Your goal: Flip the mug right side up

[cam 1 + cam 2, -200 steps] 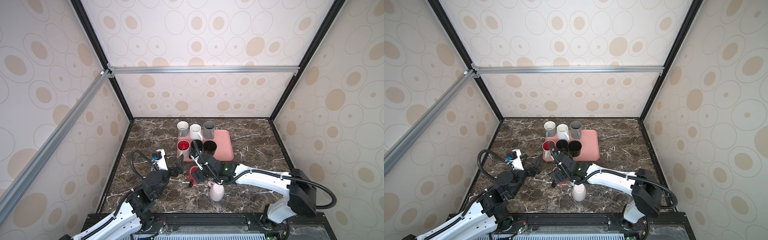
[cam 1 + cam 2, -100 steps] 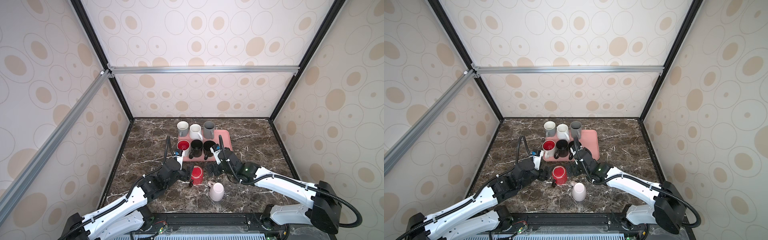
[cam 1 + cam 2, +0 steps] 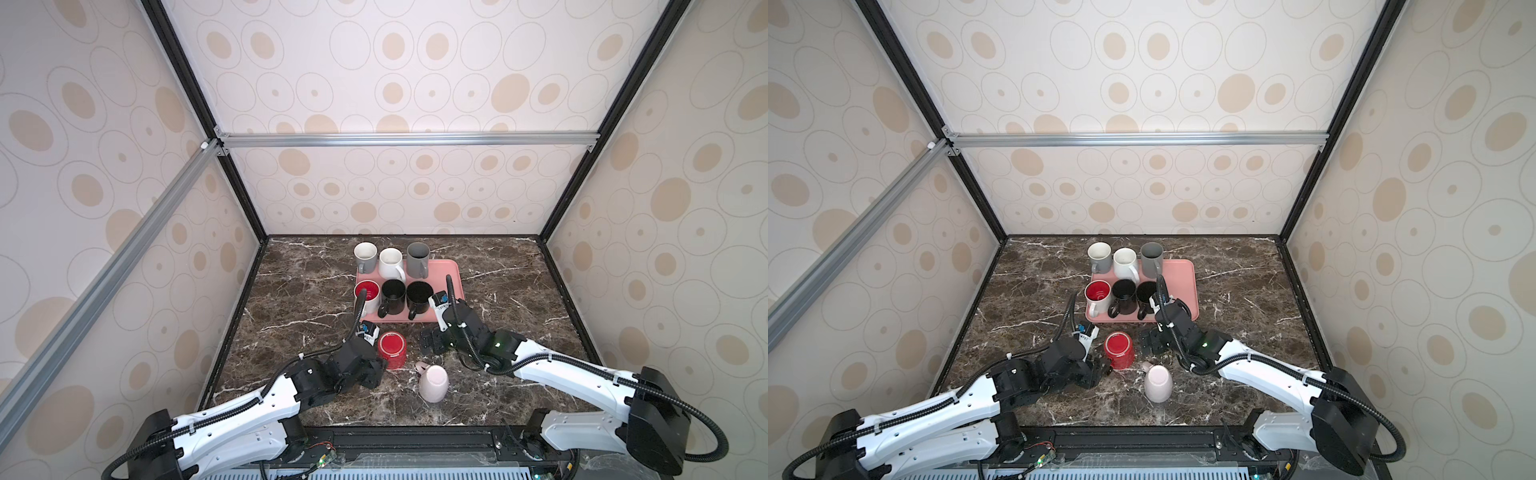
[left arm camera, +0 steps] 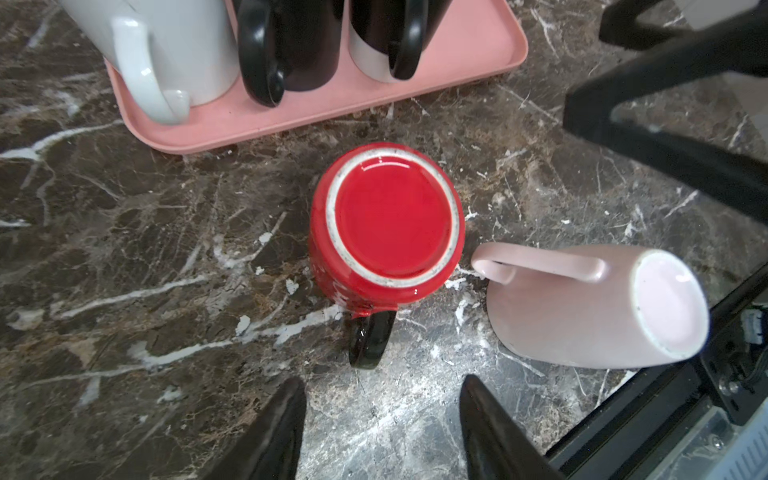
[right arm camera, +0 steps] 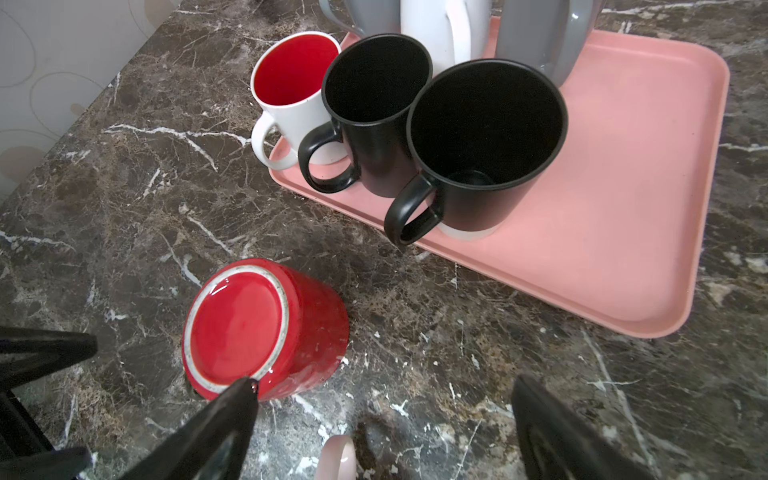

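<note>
Left claw parted, empty — upside-down red mug just ahead; right claw spread wide, empty

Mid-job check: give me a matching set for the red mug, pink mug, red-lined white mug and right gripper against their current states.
1 red mug
2 pink mug
3 red-lined white mug
4 right gripper

A open, empty
B upright on the pink tray
C base up, black handle
D on the table nearest its front edge

Pairs: 1-C, 2-D, 3-B, 4-A
</note>
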